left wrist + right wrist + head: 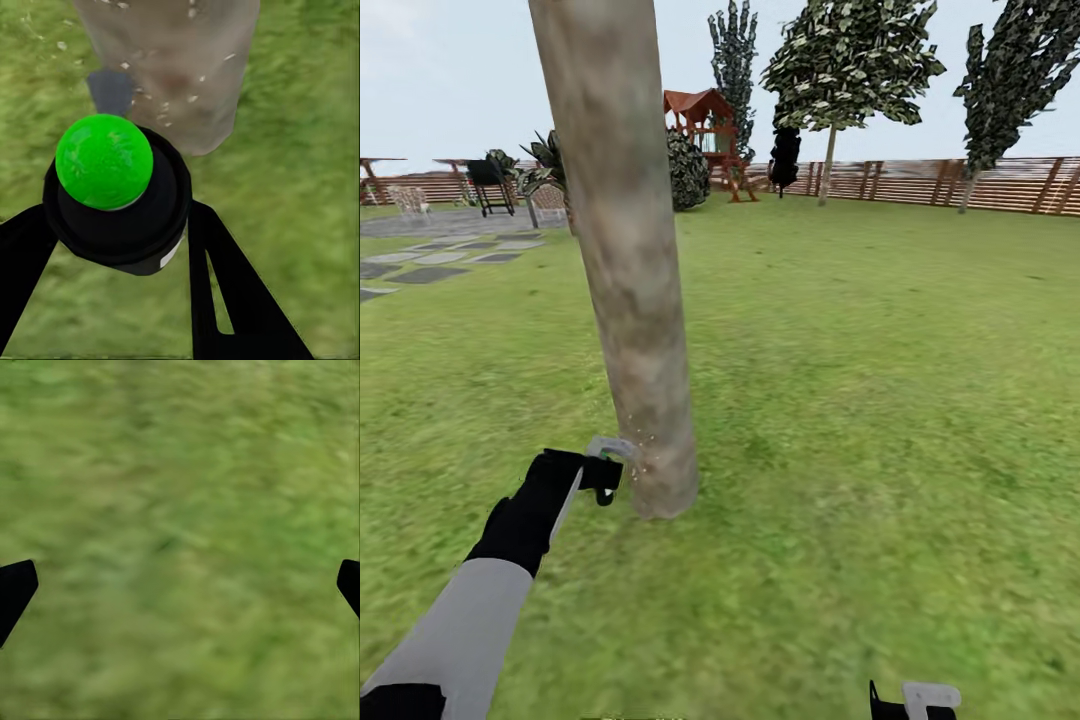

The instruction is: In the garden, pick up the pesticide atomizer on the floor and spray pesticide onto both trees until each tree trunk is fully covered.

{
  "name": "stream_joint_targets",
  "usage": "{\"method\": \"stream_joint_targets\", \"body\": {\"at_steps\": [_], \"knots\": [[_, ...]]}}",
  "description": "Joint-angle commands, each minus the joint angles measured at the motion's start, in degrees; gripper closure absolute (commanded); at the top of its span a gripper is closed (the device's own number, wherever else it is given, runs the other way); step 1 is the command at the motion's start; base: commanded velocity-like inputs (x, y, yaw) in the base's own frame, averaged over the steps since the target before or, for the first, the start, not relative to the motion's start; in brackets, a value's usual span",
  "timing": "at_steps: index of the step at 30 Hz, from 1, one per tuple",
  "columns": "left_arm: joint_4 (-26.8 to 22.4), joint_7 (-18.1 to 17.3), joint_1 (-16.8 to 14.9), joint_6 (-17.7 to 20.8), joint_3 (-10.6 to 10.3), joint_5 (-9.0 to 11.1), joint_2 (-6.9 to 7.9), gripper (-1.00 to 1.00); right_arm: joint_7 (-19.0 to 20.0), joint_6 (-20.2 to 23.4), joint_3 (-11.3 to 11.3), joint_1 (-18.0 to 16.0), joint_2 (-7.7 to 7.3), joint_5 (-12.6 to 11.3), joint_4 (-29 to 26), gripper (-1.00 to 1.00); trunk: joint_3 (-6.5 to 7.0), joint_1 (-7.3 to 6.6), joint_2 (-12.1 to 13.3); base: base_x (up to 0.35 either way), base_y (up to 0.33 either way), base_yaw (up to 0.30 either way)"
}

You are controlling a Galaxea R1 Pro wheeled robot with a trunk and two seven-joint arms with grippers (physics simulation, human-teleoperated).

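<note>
Fenced lawn (880,400): left gripper (603,470) jaws clamp atomizer (112,191) near trunk (630,280) base, misting white specks (161,112) onto bark; right gripper (180,585) jaws wide, empty.

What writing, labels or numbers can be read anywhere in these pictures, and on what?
None can be read. The atomizer in the left gripper shows a small white patch low on its black body, too small and blurred to tell whether it bears text. The tree trunk and the fence bear no writing.
</note>
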Motion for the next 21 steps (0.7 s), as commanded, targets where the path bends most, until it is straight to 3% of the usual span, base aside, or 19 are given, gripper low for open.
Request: {"method": "stream_joint_targets", "body": {"at_steps": [1, 5, 21], "knots": [[-0.41, -0.27, 0.04, 0.52, 0.01, -0.10, 0.02, 1.00, 0.03, 0.00, 0.01, 0.00, 0.00, 0.00, 0.00, -1.00, 0.00, 0.00, 0.00, 0.000, 0.000, 0.273], [-0.84, -0.28, 0.18, 0.80, -0.08, -0.33, -0.17, 1.00, 0.06, 0.00, 0.01, 0.00, 0.03, 0.04, 0.00, -1.00, 0.00, 0.00, 0.00, 0.000, -0.136, 0.161], [-0.86, 0.05, -0.18, 0.77, 0.25, -0.51, 0.10, 1.00, 0.06, 0.00, 0.01, 0.00, 0.01, 0.05, 0.01, -1.00, 0.00, 0.00, 0.00, 0.000, -0.270, 0.003]]}}
